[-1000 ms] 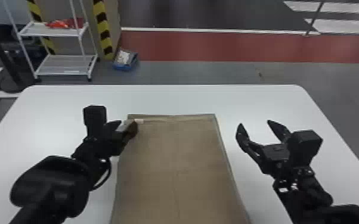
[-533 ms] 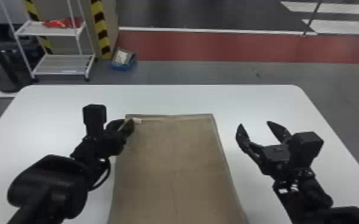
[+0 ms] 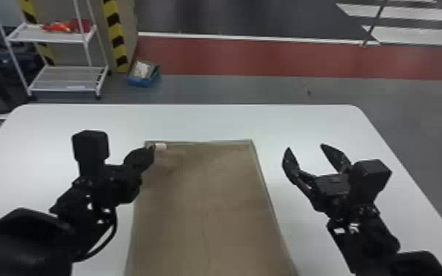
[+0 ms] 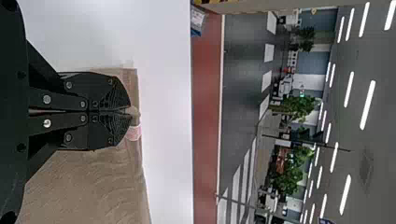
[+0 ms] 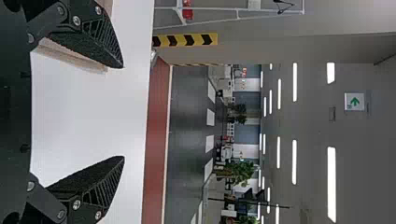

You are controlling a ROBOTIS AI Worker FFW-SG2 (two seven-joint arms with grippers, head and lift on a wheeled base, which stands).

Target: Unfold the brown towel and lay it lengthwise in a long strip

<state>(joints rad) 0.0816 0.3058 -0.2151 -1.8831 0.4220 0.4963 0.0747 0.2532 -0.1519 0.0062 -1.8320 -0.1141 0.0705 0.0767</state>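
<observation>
The brown towel (image 3: 209, 205) lies flat on the table in a long rectangle running toward the robot, a small pale tag (image 3: 160, 146) at its far left corner. At that corner is my left gripper (image 3: 152, 148). The left wrist view has the left gripper (image 4: 130, 112) shut on a bit of the towel's edge (image 4: 135, 156), right beside the pinkish tag (image 4: 133, 133). Off the towel's right side, my right gripper (image 3: 304, 148) stands open over bare table; in the right wrist view the right gripper (image 5: 122, 112) has widely parted fingers with nothing between them.
The white table (image 3: 326, 121) has free surface beyond the towel and on both sides of it. Past the table's far edge, a white shelf rack (image 3: 66, 79) and a blue box (image 3: 143, 75) stand on the floor at the left.
The right gripper holds nearly the same place as before; the left gripper has closed and moved a little up and sideways. The towel's far edge has shifted very slightly to the left in the head view.
</observation>
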